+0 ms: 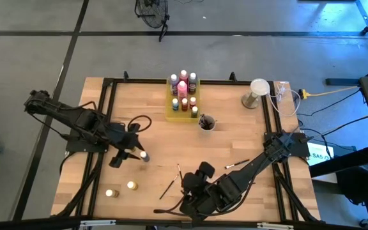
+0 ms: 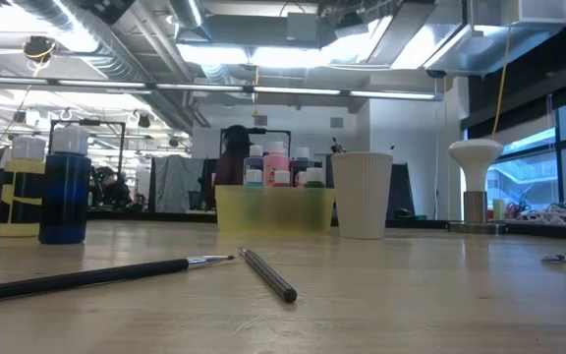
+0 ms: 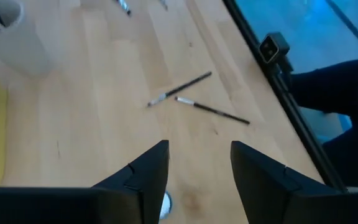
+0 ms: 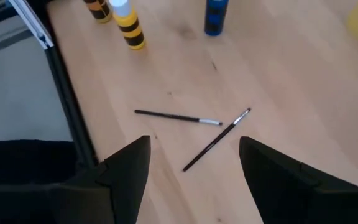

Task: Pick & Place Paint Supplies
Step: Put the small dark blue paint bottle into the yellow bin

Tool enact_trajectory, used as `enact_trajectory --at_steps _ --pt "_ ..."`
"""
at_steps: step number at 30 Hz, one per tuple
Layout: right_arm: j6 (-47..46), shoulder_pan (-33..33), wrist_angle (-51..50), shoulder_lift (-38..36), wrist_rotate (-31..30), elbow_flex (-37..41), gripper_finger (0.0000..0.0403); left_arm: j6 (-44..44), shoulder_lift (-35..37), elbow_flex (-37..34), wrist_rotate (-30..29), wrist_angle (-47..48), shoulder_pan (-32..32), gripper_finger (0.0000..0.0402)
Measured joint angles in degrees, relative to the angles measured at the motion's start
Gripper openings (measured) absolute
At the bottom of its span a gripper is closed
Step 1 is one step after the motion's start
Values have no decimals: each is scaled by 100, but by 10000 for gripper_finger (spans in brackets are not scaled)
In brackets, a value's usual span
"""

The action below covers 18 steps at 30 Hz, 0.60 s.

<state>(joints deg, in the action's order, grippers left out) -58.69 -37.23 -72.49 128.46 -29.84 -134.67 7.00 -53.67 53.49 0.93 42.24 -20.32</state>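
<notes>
A blue paint bottle with a white cap stands upright on the table, left of centre. My left gripper is open right at it, and its white cap shows between its fingers in the left wrist view. Two yellow bottles stand near the front left. Two thin dark brushes lie flat with their tips close together just ahead of my right gripper, which hovers open above the near edge. A third brush lies farther right. My left gripper stands over the blue bottle's white cap, which shows at the inner edge of one finger. Whether the finger touches the cap I cannot tell. The bottle stands upright on the table.
A translucent yellow tray holding several bottles stands at the far middle. Beside it is a small cup with brushes in it. A white lamp-like stand and cables occupy the far right corner. Black frame rails run along the table's edges.
</notes>
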Motion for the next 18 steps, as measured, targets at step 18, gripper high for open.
enact_trajectory --at_steps 18 --pt "1161 195 -11 0 -476 0 250 237 0 0 -925 -214 2 260"
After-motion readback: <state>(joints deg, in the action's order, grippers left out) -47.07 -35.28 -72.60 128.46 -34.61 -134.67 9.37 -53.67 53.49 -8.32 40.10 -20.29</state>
